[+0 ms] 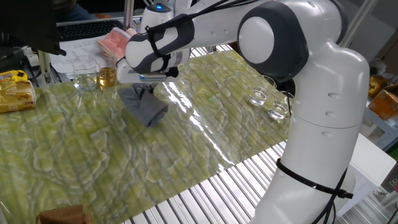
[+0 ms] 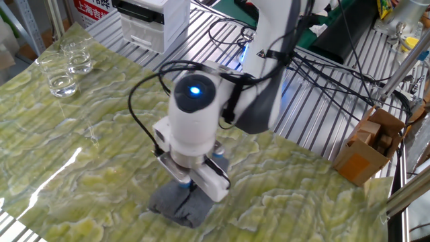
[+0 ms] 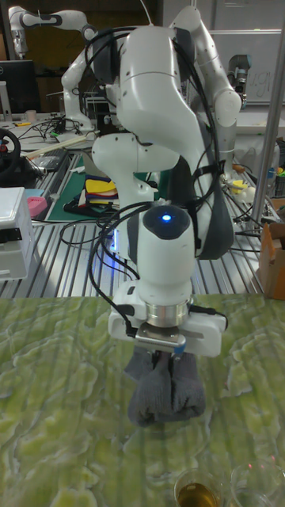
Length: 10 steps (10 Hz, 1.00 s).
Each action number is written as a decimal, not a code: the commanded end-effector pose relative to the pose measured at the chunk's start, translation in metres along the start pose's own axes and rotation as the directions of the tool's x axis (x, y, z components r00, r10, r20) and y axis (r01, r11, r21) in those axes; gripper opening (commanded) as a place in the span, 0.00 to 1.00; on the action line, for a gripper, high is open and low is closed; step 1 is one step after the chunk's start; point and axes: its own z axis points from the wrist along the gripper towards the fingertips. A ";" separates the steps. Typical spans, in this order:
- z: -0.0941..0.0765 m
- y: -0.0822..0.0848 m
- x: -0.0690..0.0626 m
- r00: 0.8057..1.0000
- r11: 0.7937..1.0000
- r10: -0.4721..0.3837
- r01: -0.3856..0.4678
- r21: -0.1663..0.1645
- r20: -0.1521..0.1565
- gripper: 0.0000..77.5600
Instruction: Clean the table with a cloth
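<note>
- Glass of amber liquid [image 1: 107, 77] stands upright at the far left of the table [image 1: 93, 168].
- Cloth [image 1: 144, 107] lies bunched on the patterned sheet, beside that glass.
- Gripper [image 1: 147, 91] points straight down, jaws clamped on the cloth's top fold.
- Two empty glasses [image 1: 268, 104] stand close together to the right.

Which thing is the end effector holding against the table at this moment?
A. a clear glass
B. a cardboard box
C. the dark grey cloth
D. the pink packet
C: the end effector is closed on the bunched dark grey cloth, which rests on the table.
</note>
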 end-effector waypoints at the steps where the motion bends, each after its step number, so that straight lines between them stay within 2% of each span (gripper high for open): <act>1: 0.008 0.024 0.010 0.999 1.000 0.031 -0.031 -0.002 0.021 0.02; 2: 0.009 0.026 0.012 0.999 0.999 0.035 -0.034 -0.002 0.022 0.02; 3: 0.016 0.036 0.018 0.998 0.999 0.053 -0.053 -0.004 0.027 0.02; 5: 0.028 0.042 0.021 0.997 0.998 0.065 -0.065 -0.004 0.042 0.02; 10: 0.055 0.042 0.022 0.995 0.998 0.068 -0.067 -0.015 0.073 0.02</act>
